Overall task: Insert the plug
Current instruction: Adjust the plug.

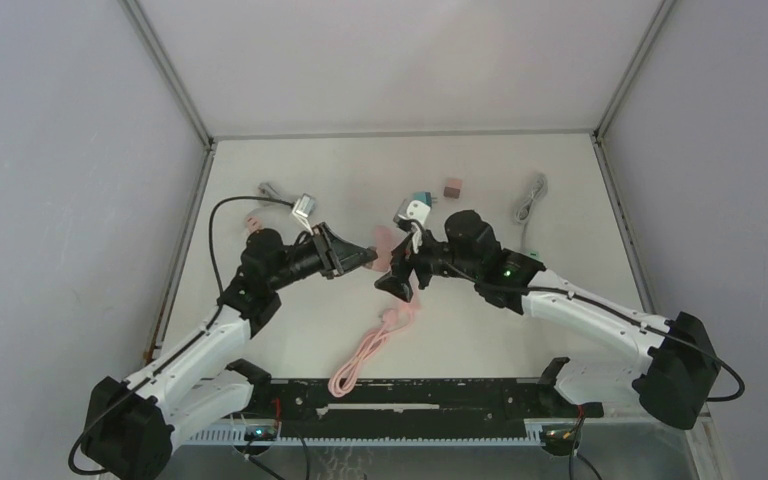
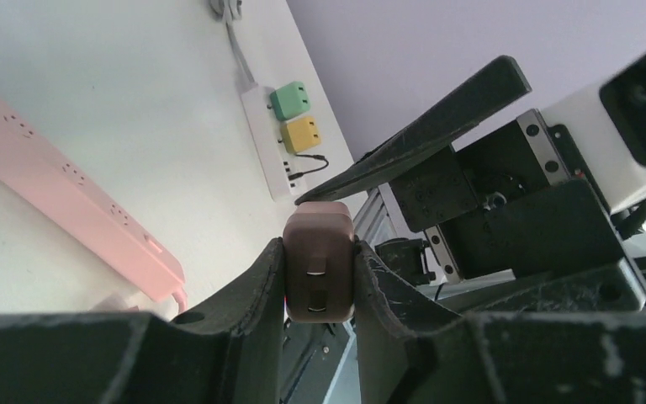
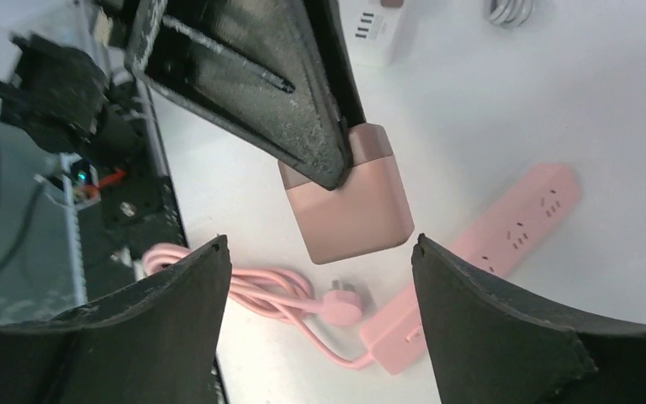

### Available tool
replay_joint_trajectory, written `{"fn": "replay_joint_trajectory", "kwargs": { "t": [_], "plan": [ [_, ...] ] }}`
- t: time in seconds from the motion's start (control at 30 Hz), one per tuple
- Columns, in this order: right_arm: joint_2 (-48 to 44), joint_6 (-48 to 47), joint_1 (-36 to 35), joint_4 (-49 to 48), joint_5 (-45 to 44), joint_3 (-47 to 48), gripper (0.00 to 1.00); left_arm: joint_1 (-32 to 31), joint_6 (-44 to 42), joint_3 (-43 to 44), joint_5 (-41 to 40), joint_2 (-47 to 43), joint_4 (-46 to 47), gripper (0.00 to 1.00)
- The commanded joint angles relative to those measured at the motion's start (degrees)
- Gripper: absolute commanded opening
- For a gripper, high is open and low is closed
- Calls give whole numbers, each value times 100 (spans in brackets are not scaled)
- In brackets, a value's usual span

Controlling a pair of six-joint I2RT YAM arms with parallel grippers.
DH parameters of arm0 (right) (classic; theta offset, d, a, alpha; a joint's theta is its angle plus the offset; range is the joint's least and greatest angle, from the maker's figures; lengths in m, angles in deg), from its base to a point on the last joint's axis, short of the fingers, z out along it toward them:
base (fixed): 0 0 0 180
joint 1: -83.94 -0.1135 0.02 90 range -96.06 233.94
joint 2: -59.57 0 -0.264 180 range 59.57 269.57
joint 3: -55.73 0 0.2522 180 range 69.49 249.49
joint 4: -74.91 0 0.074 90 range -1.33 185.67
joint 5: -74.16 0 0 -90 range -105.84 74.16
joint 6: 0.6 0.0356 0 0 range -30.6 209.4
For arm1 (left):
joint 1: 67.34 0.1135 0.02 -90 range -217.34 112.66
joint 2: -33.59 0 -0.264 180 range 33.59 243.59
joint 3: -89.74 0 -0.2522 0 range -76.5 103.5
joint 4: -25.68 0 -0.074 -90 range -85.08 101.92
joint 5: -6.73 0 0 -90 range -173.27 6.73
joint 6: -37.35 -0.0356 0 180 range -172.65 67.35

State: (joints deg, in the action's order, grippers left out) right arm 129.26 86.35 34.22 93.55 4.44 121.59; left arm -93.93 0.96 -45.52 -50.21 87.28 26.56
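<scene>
Arms meet over the middle of the table (image 1: pixel 290 170) in the overhead view, the left gripper (image 1: pixel 365 255) and right gripper (image 1: pixel 400 265) tip to tip above a loose pink cable (image 1: pixel 360 355). The plug itself is too small to make out from up there.

On the left wrist camera, the left gripper (image 2: pixel 320 252) is closed tight on the brown-pink plug (image 2: pixel 320 286), one finger pressed on each side, holding it in the air. A pink power strip (image 2: pixel 76 210) lies on the table below, and a white power strip (image 2: pixel 265 160) with a green and a yellow adapter sits farther off. Two small metal marks show on the plug's near face; I cannot tell whether they are pins.

On the right wrist camera, the right gripper (image 3: pixel 320 248) stands wide open and empty, with its fingers either side of the plug (image 3: pixel 353 202) and touching nothing. The pink power strip (image 3: pixel 479 244) is just beyond.

The plug looks to be in the left gripper's sole keeping, with insertion not yet begun. Next, the right gripper probably needs to close on the plug. The left should then open and let go of the plug, leaving it to the right gripper.
</scene>
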Motion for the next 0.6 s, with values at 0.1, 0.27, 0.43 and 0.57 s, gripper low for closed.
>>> {"fn": "replay_joint_trajectory", "kwargs": {
  "t": [0.1, 0.27, 0.43, 0.57],
  "plan": [
    [-307, 2370, 428, -1486, 588, -428, 85, 23, 326, -345, -405, -133, 1280, 1],
    [-83, 3902, 959, -2711, 1291, -863, 84, 18, 608, -479, -537, -184, 1730, 1],
    [184, 4680, 1155, -3571, 1745, -1000, 81, -37, 844, -583, -550, -251, 2160, 1],
    [429, 5214, 1254, -4215, 2053, -1007, 77, -75, 964, -631, -503, -253, 2403, 1]
  ]
}}
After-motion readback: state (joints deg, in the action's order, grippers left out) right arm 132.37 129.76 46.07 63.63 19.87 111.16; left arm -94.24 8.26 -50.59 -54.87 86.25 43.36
